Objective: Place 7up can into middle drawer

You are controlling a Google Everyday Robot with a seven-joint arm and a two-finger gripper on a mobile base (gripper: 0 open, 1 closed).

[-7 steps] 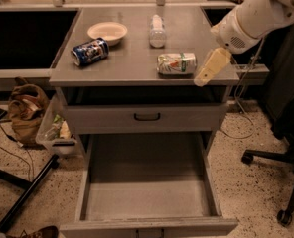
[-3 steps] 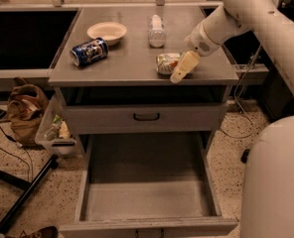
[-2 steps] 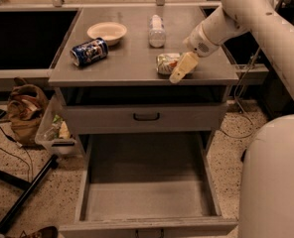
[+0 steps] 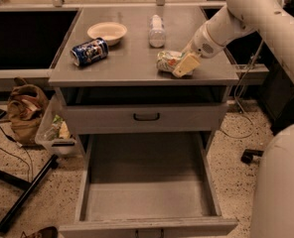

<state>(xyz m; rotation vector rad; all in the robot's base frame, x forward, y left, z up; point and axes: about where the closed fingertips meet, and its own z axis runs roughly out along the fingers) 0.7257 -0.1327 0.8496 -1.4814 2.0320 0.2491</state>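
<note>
Four things lie on the grey cabinet surface (image 4: 132, 66). Taken from its middle, the 7up can (image 4: 165, 61) lies on its side at about four o'clock, near the front edge. A dark blue can (image 4: 89, 51), also on its side, is at about nine o'clock, a pale bowl (image 4: 107, 31) at about ten o'clock, and a clear plastic bottle (image 4: 157, 25) at about one o'clock. The gripper (image 4: 185, 66) reaches in from two o'clock on a white arm (image 4: 246, 9) and appears to touch the 7up can's right end. Whether it has closed on the can cannot be told from this angle. Below the surface, a shallow upper drawer (image 4: 186, 118) with a black curved handle (image 4: 146, 117) is shut. Under it, at six o'clock, the middle drawer (image 4: 147, 202) is pulled fully out, its flat grey floor showing.
</note>
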